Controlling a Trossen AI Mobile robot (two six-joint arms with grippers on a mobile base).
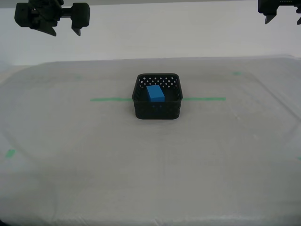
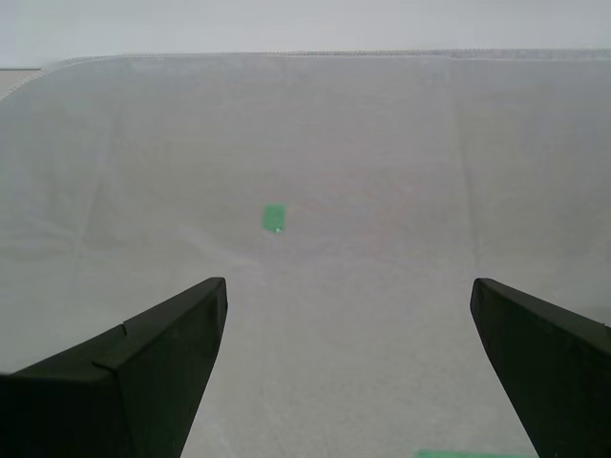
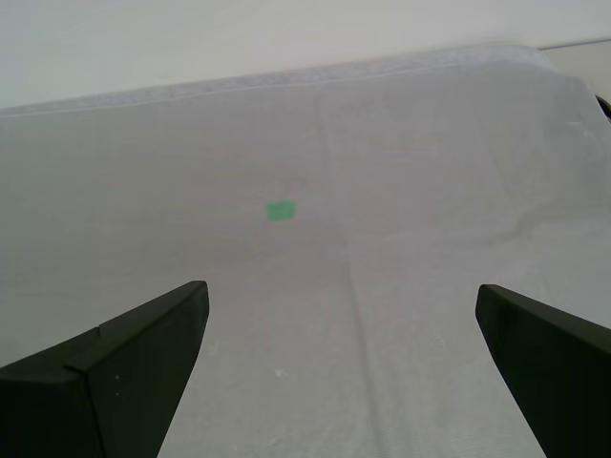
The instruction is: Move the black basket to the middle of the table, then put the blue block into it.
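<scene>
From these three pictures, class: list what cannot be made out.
- Lower part of the blue block: exterior view, hidden by the front wall of the black basket.
- Both arms: exterior view, cut off by the top edge.
- Basket and block: outside both wrist views, which show only cloth and green marks.

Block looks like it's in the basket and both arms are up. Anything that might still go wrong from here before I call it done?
Little looks at risk.

1. The blue block lies inside the black basket tilted, leaning toward the far wall; a bump to the basket would likely shift it.

2. My first gripper and my second gripper are both open above bare table; neither wrist view shows the basket, so any re-approach rests on the exterior view alone.
</scene>
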